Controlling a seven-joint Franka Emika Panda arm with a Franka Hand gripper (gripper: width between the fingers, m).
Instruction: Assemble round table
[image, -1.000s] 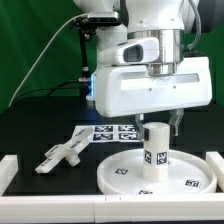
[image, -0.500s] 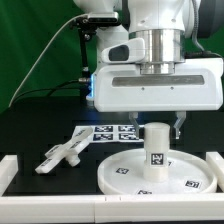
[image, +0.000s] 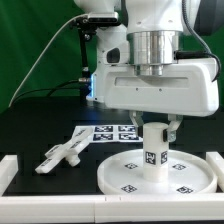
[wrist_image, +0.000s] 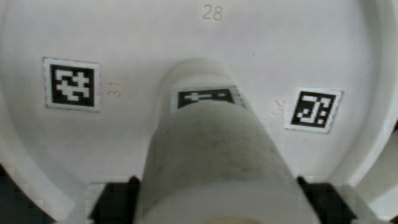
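The round disc top (image: 120, 172) lies flat on the black worktop (image: 40, 120), near the front edge. It carries the short thick leg (image: 153, 150), which stands upright at about its middle. The cross-shaped foot (image: 65, 152) lies loose on the worktop, well apart from them toward the exterior view's left. The marker board (image: 108, 132) lies behind the disc top.

The exterior view takes in the foot, the marker board and the white arm. None of these shows in the wrist view. The wrist view looks down along the leg (wrist_image: 214, 150) and shows a tag (wrist_image: 203, 96) on its side near the lower end. It also shows two tags (wrist_image: 73, 84) (wrist_image: 315, 108) on the disc top (wrist_image: 196, 40) on either side of the leg, and a faint "28" (wrist_image: 214, 12) on the disc.

The tool (image: 153, 130) sits directly over the leg, its two fingers (image: 135, 128) straddling the leg's upper end, one on each side. In the wrist view the dark pads (wrist_image: 118, 196) lie just beside the leg's flanks. They clamp the leg.
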